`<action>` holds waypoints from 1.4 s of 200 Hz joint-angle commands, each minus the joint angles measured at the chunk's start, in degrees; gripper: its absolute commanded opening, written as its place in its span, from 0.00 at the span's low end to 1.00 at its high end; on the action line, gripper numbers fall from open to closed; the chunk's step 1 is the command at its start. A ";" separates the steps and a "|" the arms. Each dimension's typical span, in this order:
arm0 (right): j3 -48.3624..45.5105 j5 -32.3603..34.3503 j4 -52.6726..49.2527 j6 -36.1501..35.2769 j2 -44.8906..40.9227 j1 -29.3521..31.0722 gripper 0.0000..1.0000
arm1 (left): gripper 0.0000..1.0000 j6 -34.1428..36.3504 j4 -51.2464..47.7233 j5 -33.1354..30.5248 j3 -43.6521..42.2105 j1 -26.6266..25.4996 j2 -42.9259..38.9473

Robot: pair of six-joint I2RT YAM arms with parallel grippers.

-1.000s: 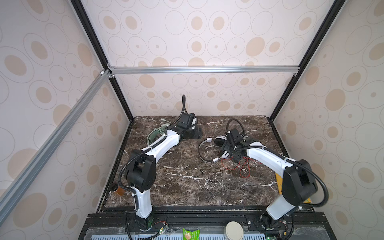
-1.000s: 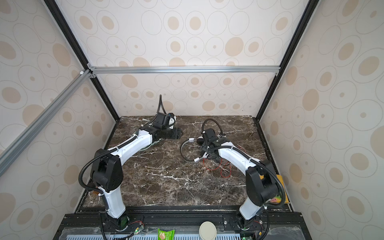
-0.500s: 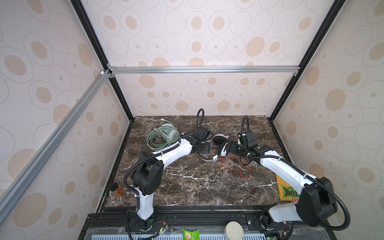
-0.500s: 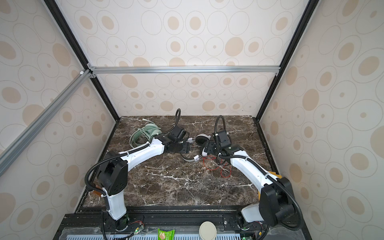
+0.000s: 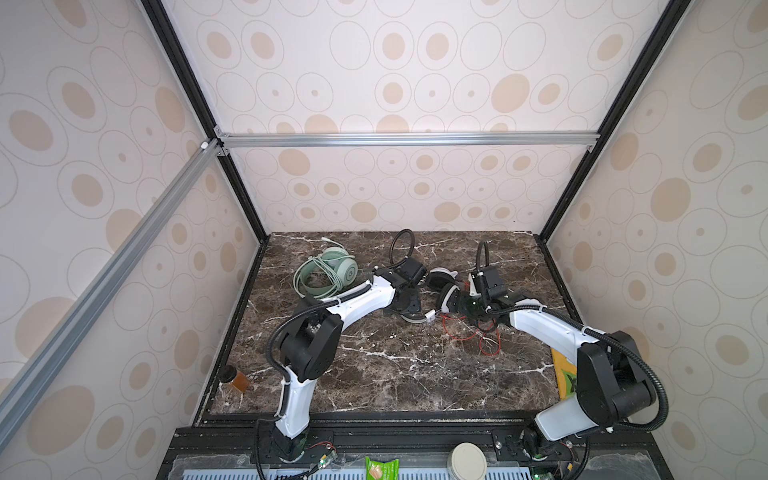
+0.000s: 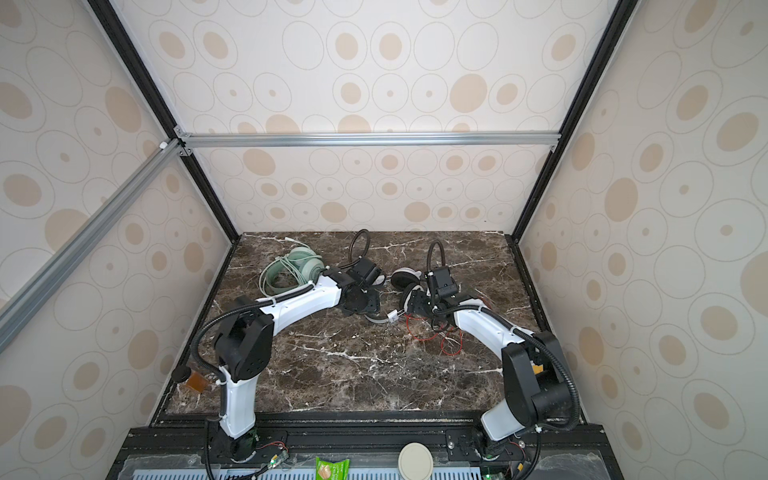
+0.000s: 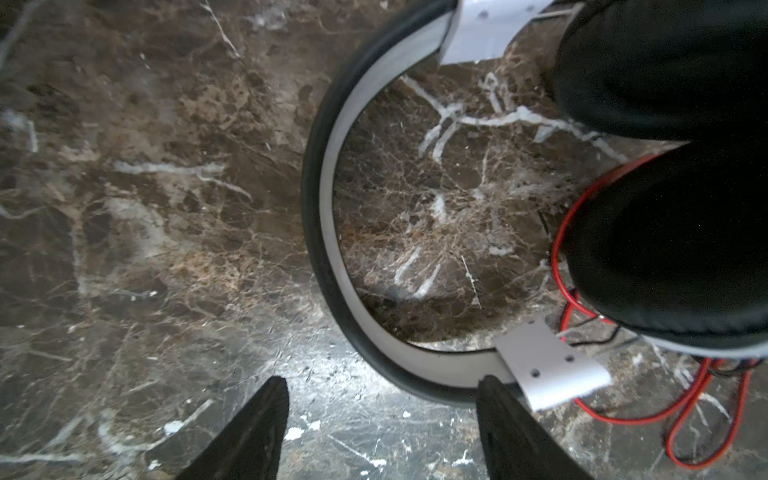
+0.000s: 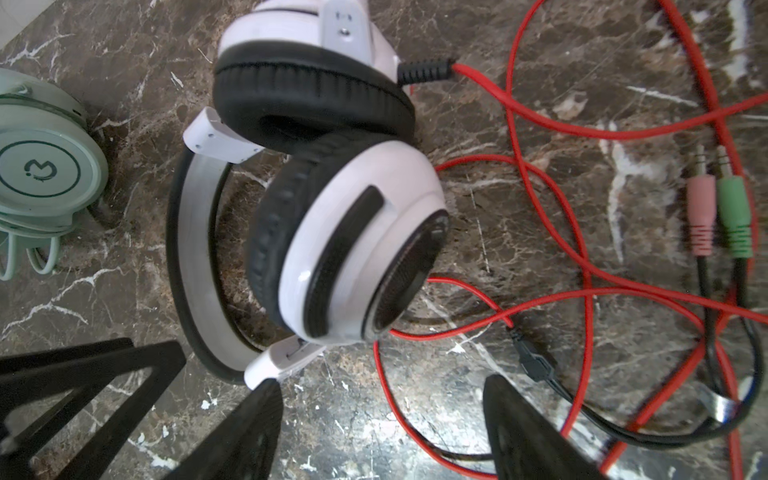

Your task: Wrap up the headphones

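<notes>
1. Red cable (image 8: 478, 79) sprawls loose beside the white headset (image 8: 365, 216), mid-table; green headset (image 5: 332, 270) lies back-left, cable coiled.
2. Left gripper (image 7: 382, 386) and right gripper (image 8: 382, 382) gape wide, empty.
3. Risk: I snag tangled loops, dragging the headset.

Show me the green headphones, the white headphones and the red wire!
green headphones (image 5: 347, 271), in a top view, on the round ear cup.
white headphones (image 8: 361, 216), right wrist view, on the white ear cup.
red wire (image 8: 510, 107), right wrist view, beside the ear cup.

Lab robot cell: aluminium frame (image 5: 407, 139), patterned walls (image 5: 415, 62), marble tabletop (image 5: 395, 374).
</notes>
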 commanded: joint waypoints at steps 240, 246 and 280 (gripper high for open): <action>-17.37 14.85 12.28 -3.19 -23.04 -0.72 0.76 | 0.00 -5.74 -11.16 3.39 9.85 4.01 17.77; -17.42 14.91 12.48 -3.27 -23.05 -0.74 0.76 | 0.00 -5.48 -10.30 3.18 9.09 4.34 17.08; -18.23 14.62 13.55 -3.56 -23.07 -0.74 0.76 | 0.00 -3.26 -3.97 3.53 3.88 6.33 11.71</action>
